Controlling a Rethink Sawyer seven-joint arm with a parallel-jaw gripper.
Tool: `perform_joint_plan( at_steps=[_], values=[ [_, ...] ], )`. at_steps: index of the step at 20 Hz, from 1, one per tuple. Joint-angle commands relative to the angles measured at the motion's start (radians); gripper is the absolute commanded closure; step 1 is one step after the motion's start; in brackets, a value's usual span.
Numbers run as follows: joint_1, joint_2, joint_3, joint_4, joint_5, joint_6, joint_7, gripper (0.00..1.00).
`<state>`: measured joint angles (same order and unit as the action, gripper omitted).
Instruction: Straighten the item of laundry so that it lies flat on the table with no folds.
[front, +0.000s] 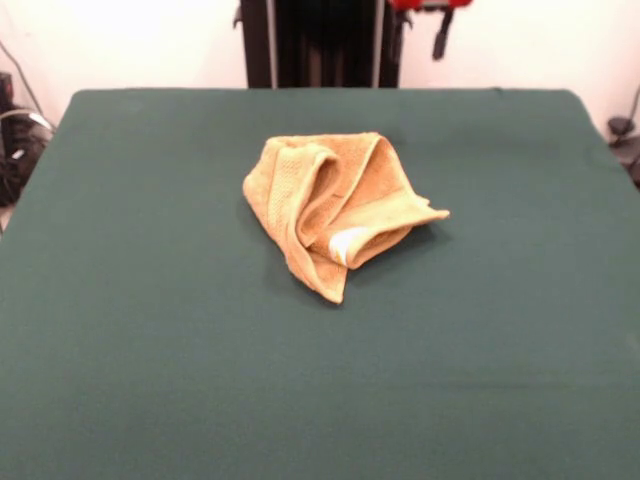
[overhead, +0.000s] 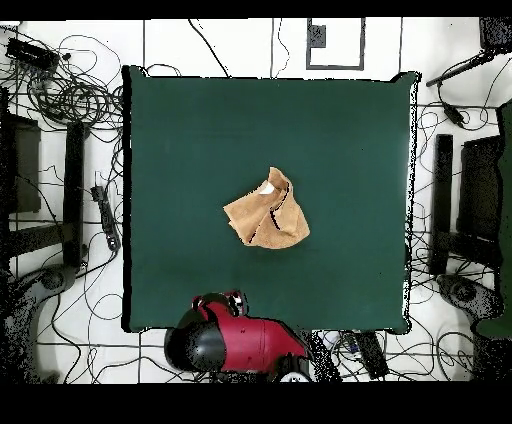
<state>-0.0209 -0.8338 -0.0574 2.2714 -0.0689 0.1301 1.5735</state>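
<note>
The orange-tan towel lies crumpled near the middle of the dark green table. It is folded over itself in several ridges, and a white label shows at its front edge. In the overhead view the towel is a bunched, uneven shape on the table. My gripper is drawn back at the table's robot-side edge, well apart from the towel and holding nothing of it. In the front view only a red part and a dark finger of the gripper show at the top edge. I cannot see whether it is open or shut.
The red and black arm is folded over the pedestal at the table's edge. Cables and stands lie on the floor around the table. The black pedestal column stands behind the far edge.
</note>
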Motion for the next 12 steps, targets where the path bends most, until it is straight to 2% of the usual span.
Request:
perform_joint_plan(
  at_steps=[1, 8, 12],
  values=[
    [0.041, -0.155, 0.052, 0.026, 0.075, 0.184, 0.197, 0.00],
    [0.029, -0.110, 0.062, 0.014, 0.078, 0.148, 0.210, 0.00],
    [0.023, -0.096, 0.067, 0.042, 0.079, 0.110, 0.221, 0.00]
  ],
)
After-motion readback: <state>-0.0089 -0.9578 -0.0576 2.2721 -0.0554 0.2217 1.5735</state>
